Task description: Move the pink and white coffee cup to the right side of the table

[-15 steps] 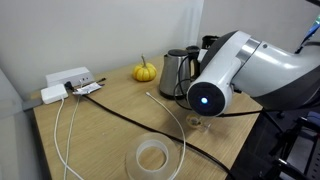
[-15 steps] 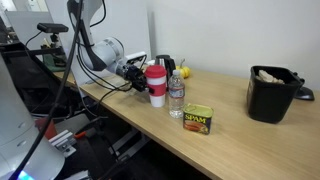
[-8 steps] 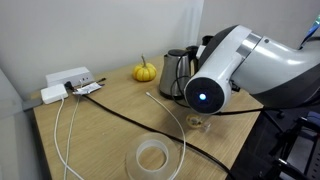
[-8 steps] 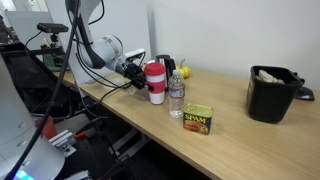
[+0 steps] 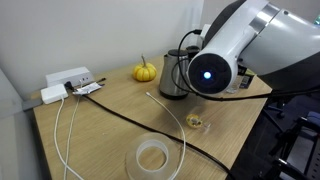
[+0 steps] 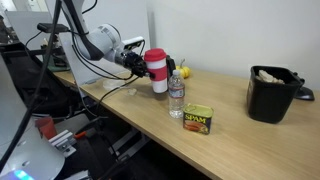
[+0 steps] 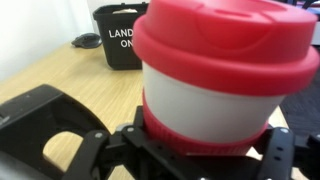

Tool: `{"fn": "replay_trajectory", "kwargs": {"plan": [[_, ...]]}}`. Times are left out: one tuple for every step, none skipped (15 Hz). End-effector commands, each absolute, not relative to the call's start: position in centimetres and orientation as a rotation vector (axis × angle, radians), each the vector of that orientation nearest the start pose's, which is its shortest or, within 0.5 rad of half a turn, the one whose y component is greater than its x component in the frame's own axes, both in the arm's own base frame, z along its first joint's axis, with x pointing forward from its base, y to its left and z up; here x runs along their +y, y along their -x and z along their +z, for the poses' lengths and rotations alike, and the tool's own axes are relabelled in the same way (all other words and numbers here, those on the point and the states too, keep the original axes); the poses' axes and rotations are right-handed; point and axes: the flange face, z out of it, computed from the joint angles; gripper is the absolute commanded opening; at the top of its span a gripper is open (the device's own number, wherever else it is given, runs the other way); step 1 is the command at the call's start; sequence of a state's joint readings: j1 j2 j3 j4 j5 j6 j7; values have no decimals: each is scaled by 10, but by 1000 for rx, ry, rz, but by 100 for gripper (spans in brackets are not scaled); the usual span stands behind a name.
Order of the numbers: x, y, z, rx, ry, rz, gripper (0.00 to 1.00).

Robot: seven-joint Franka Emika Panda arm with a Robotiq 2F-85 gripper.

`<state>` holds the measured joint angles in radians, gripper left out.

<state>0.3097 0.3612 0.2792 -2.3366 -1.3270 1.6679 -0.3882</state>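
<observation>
Above the table (image 6: 240, 140), our pincer (image 6: 147, 68) clamps the pink and white coffee cup (image 6: 157, 68), newly lifted clear; we judge the carry toward 3 o'clock can start.

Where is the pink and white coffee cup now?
In an exterior view the pink and white coffee cup is in the gripper, left of the water bottle in the picture, above the table.
</observation>
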Motion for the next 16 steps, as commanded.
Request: {"fn": "replay_trajectory", "kwargs": {"plan": [[166,-414,213,1585,-1092,-826,67],[165,-414,220,1589,-1101,-828,67],[166,-414,228,1595,-1125,-825,67],[167,-415,236,1604,-1156,-824,67],[167,-417,246,1609,-1190,-829,67],[166,-420,257,1610,-1224,-836,67],[164,-423,269,1605,-1255,-839,67],[161,-426,279,1600,-1282,-843,67],[157,-431,291,1596,-1315,-845,67],[152,-436,301,1595,-1344,-844,67],[147,-440,312,1598,-1382,-843,67],[142,-444,321,1601,-1418,-846,67],[137,-448,331,1604,-1463,-845,67],[132,-452,339,1606,-1509,-848,67],[128,-456,345,1605,-1560,-850,67],[123,-459,349,1595,-1605,-850,67]]}}
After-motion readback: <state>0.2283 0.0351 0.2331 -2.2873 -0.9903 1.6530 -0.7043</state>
